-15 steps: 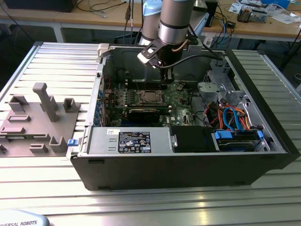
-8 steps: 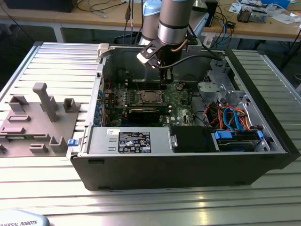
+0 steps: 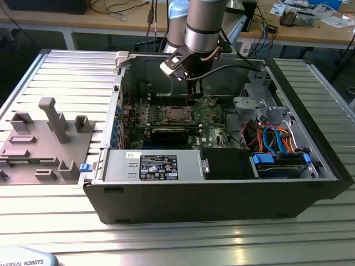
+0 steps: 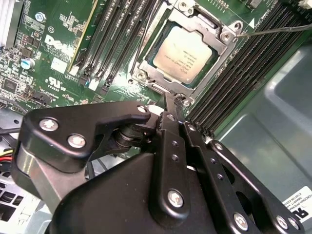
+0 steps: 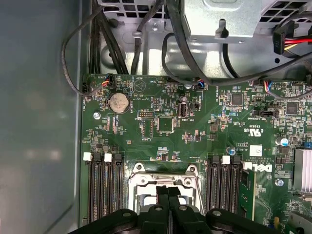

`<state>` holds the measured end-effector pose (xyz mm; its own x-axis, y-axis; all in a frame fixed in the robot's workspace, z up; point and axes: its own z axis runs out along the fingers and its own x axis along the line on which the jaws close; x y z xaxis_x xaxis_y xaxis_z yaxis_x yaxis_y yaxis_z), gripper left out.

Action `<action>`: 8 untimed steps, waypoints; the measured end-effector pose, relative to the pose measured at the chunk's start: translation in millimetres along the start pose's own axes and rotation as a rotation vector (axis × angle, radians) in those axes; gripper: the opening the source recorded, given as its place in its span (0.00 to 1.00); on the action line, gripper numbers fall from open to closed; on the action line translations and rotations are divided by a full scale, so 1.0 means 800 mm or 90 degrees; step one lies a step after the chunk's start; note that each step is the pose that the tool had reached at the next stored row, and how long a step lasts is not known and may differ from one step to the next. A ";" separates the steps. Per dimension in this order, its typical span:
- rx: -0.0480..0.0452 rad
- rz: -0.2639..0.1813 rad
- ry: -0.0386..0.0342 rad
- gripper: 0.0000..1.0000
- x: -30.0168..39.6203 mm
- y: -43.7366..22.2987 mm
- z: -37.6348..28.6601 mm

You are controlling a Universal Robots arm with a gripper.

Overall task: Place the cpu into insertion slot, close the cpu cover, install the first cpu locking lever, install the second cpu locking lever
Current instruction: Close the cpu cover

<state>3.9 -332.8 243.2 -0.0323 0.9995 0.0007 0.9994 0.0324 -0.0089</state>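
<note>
The cpu (image 4: 184,53) lies flat in the insertion slot (image 3: 177,114) on the green motherboard, silvery top face up. The cpu cover (image 4: 220,40) is down around it as a metal frame, also seen as the cover (image 5: 141,181) in the first wrist view. A thin locking lever (image 4: 278,29) sticks out from a socket corner over the memory slots. My gripper (image 4: 168,101) hangs just beside the socket's edge with its black fingers pressed together and nothing between them. In the first wrist view the gripper (image 5: 169,191) overlaps the socket. From outside, the gripper (image 3: 194,100) sits just behind the socket.
Black memory slots (image 5: 103,187) flank the socket on both sides. A long black card (image 3: 169,134) lies in front of it. The case holds a power supply (image 3: 158,166), drive bay with blue cables (image 3: 277,158) and loose cables (image 5: 170,58). Grey fixtures (image 3: 52,124) stand on the exterior view's left.
</note>
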 end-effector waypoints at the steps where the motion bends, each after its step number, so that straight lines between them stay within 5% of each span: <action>1: 0.0000 0.000 0.0000 0.11 0.0000 -0.0003 0.0000; 8: 0.0000 0.000 0.0000 0.11 0.0001 -0.0028 0.0004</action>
<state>1.6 -332.8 242.8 -0.0323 0.9995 0.0007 0.9994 0.0323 -0.0090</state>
